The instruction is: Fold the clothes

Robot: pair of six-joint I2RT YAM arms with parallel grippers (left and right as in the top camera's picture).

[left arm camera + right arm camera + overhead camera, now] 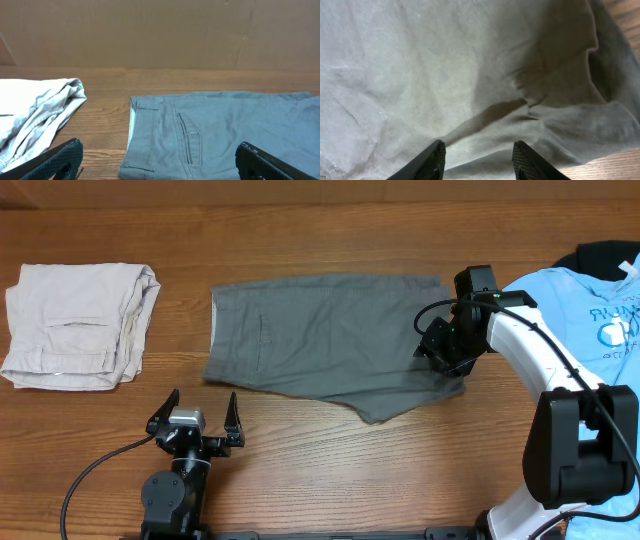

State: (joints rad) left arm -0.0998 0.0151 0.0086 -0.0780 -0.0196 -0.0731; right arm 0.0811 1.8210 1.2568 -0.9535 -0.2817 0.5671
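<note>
soft even light, sharp, faint shadows

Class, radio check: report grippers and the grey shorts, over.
Left gripper open, off cloth. Right gripper open over grey shorts, leg end. Shorts flat, hem rumpled. Beige shorts apart, left.

The wooden table (330, 470) carries grey shorts (320, 330) spread flat at its centre, with the waistband toward nine o'clock. Folded beige shorts (75, 320) lie at nine o'clock, well apart. A light-blue T-shirt (575, 285) lies at three o'clock, touching a dark garment (600, 252) at two.
</note>
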